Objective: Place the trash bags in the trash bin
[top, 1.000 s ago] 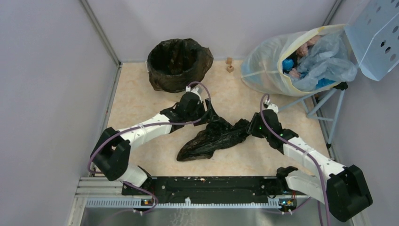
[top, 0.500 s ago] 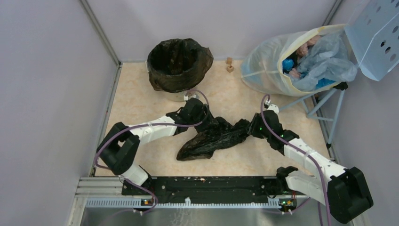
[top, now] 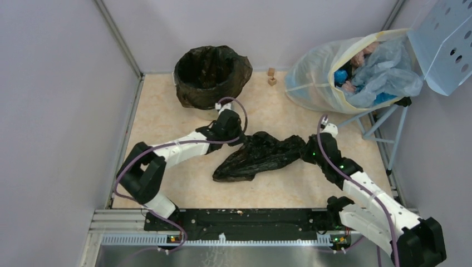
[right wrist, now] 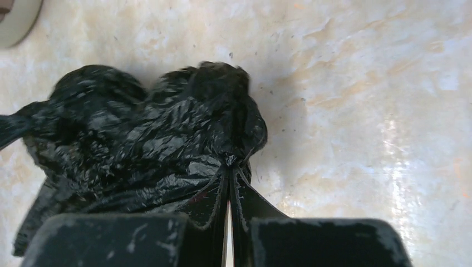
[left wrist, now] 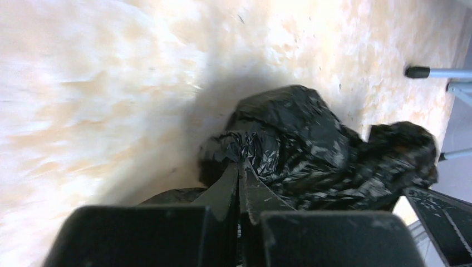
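A crumpled glossy black trash bag (top: 259,156) lies stretched across the middle of the floor. My left gripper (top: 242,138) is shut on its left end; in the left wrist view the fingertips (left wrist: 241,165) pinch a gathered fold of the bag (left wrist: 300,144). My right gripper (top: 305,151) is shut on the bag's right end, and the right wrist view shows the tips (right wrist: 229,164) pinching the film (right wrist: 139,139). The trash bin (top: 210,75), lined in black plastic, stands open at the back left, behind the left gripper.
A large translucent whitish-yellow sack (top: 350,69) full of items rests on a stand at the back right under a perforated light-blue panel (top: 445,44). The stand's legs (top: 389,130) reach the floor near my right arm. Two small wooden blocks (top: 271,77) lie by the back wall.
Both grippers have shut on the bag's ends. The right arm has pulled its end slightly to the right and the bag is drawn out between them. The left gripper shifted slightly back.
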